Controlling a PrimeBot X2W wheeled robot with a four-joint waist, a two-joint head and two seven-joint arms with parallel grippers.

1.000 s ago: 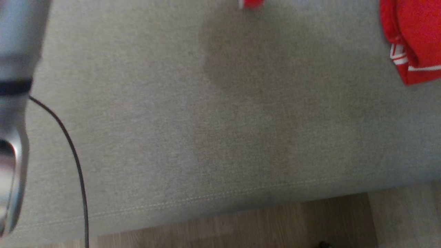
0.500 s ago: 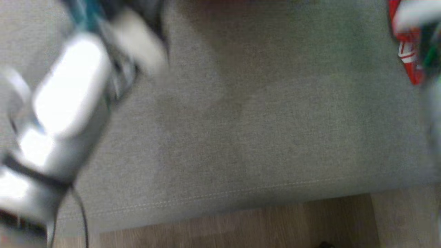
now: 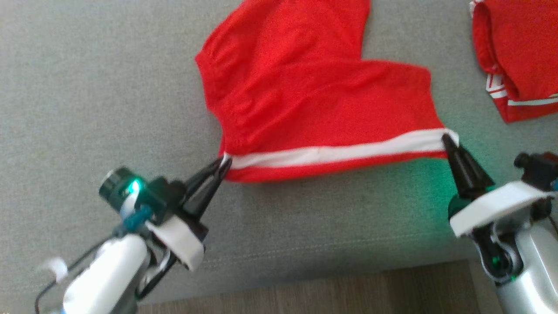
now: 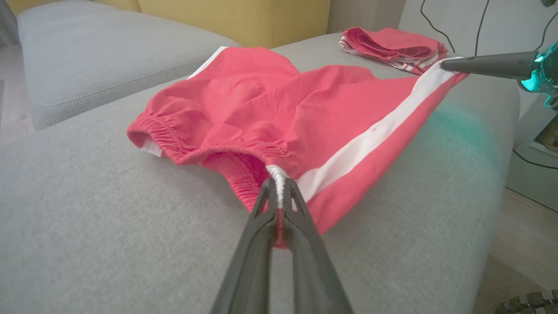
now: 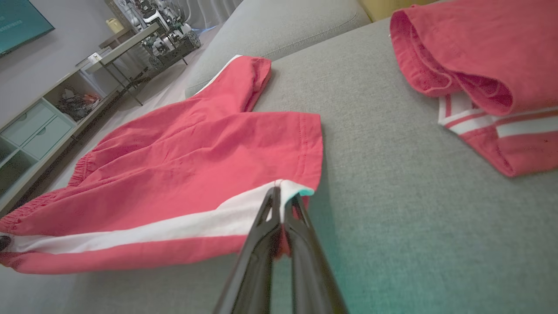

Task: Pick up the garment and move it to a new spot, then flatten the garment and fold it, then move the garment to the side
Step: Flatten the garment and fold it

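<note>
Grey woven sofa seat (image 3: 87, 87) across the head view, stitched front seam along its near edge, strip of wood floor (image 3: 327, 288) below. Yellow back cushion (image 4: 244, 17) behind the seat in the left wrist view; low shelf unit (image 5: 35, 126) against the wall in the right wrist view.

Far left: left gripper (image 3: 222, 165), green light on its wrist, fingers pressed together and pinching the waistband corner of the red shorts (image 3: 314, 104). Same grip in the left wrist view (image 4: 279, 192): white end of the side stripe caught between the two dark fingers, gathered elastic waistband (image 4: 174, 146) curving away to the left.

Centre: shorts spread over the seat, waistband to the left, leg openings to the right and upper middle. White stripe (image 3: 340, 151) along the near edge, pulled straight between the two grippers. Near edge seemingly raised a little off the cushion, rest of the cloth lying on it.

Right: right gripper (image 3: 447, 140), fingers closed tight on the hem end of the stripe; confirmed in the right wrist view (image 5: 281, 196).

Far right: second red garment (image 3: 518, 56) with white stripes, folded, apart from the shorts.
</note>
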